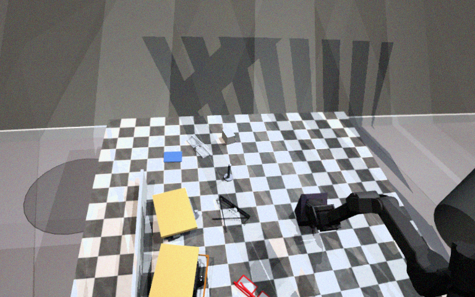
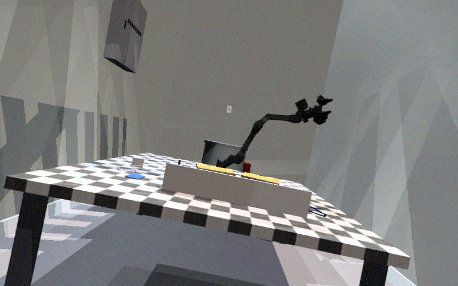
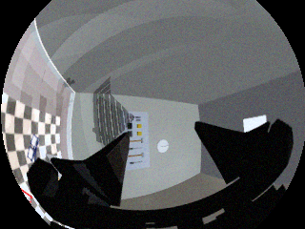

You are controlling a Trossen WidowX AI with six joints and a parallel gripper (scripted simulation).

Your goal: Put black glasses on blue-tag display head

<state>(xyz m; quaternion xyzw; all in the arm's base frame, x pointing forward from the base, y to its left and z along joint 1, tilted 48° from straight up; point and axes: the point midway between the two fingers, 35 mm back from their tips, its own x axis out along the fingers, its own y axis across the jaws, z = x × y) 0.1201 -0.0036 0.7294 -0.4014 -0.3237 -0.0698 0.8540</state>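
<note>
The tool (image 2: 331,106) (image 3: 163,130) is being held wide open, raised above the bench (image 1: 280,154) (image 2: 84,183) (image 3: 21,125). The black glasses (image 1: 234,206) are being supported by the bench, well in from its edges. A blue card (image 1: 172,156) (image 2: 134,176) is being displayed nearer the top view's left edge of the bench.

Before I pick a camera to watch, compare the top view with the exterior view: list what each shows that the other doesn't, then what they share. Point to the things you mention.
Only top: the black glasses (image 1: 235,206), lying on the table, and the red glasses (image 1: 245,285) at the lower image edge.

Only exterior: the blue glasses (image 2: 317,211) beyond the panel's end, the open gripper (image 2: 328,107) with its fingers apart, and the table's legs (image 2: 35,222).

Both: the two yellow boards (image 1: 175,211) (image 2: 216,169), the blue block (image 1: 172,156) (image 2: 134,176), the upright panel (image 1: 139,227) (image 2: 236,188) and the checkered table (image 1: 275,170) (image 2: 111,190).
</note>
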